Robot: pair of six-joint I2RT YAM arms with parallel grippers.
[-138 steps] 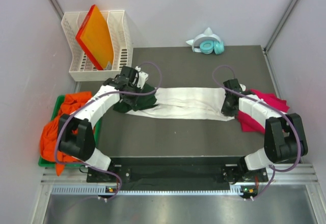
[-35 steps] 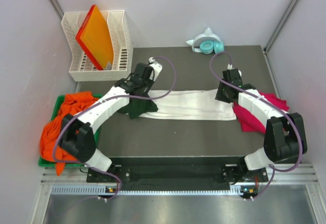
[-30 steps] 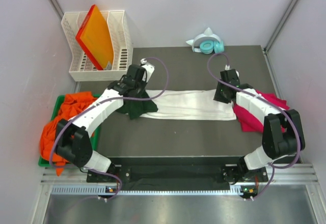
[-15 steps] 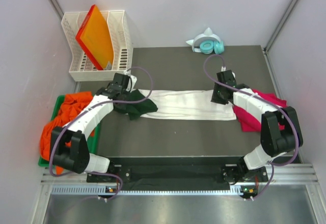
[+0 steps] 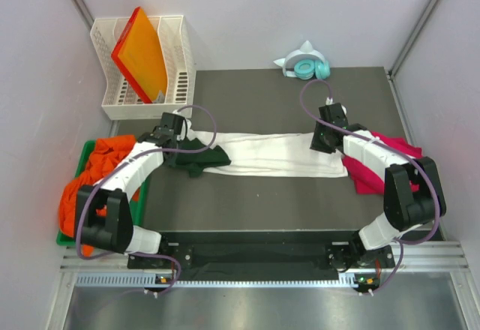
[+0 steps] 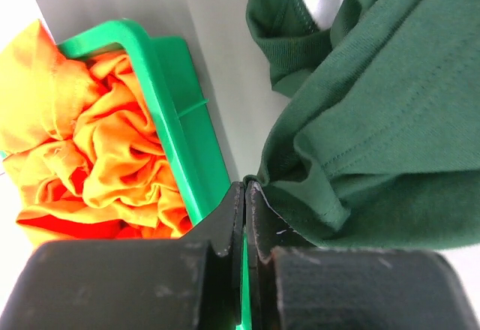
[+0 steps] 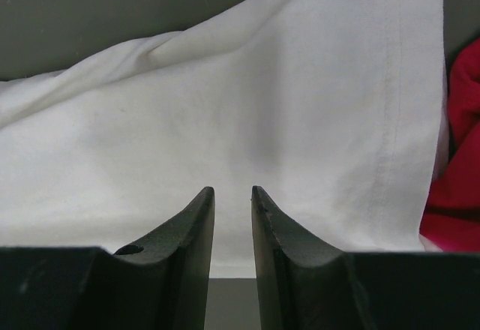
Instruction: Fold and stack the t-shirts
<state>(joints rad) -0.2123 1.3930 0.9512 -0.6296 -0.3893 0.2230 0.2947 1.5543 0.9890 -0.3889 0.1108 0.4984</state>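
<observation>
Hidden or unclear:
- The tips of my left gripper (image 6: 245, 186) are hard to make out in the top view; the wrist view shows them. The jaws are pressed together with a hairline gap, and a fold of the dark green t-shirt (image 6: 375, 120) sits right at the tips, pinched there. How deep the cloth runs between the pads I cannot tell
- The green cloth covers the left end of the white t-shirt (image 5: 270, 154), which lies as a long band across the middle of the table (image 5: 262, 202)
- My right forearm crosses part of the pink t-shirt (image 5: 375, 171), so its full outline is cut off

Right gripper (image 7: 232, 191): jaws a narrow slit apart, nothing between them, poised over the right end of the white shirt near its hemmed edge. Pink cloth shows just beyond that hem. Whether the tips touch the fabric I cannot tell

Edges and room:
- Bare table in front of the white band and behind it up to the far edge
- The pink shirt lies against the right edge
- The green shirt hangs near the left edge, just beside the green bin (image 6: 176, 75)

Containers:
- The green bin, left of the table, is heaped with crumpled orange t-shirts (image 6: 97, 142) that spill over its rim
- The white rack (image 5: 187, 52) at the far left corner holds an orange folder (image 5: 141, 56), tilted
- Teal headphones (image 5: 309, 68) on a white stand sit at the far edge
</observation>
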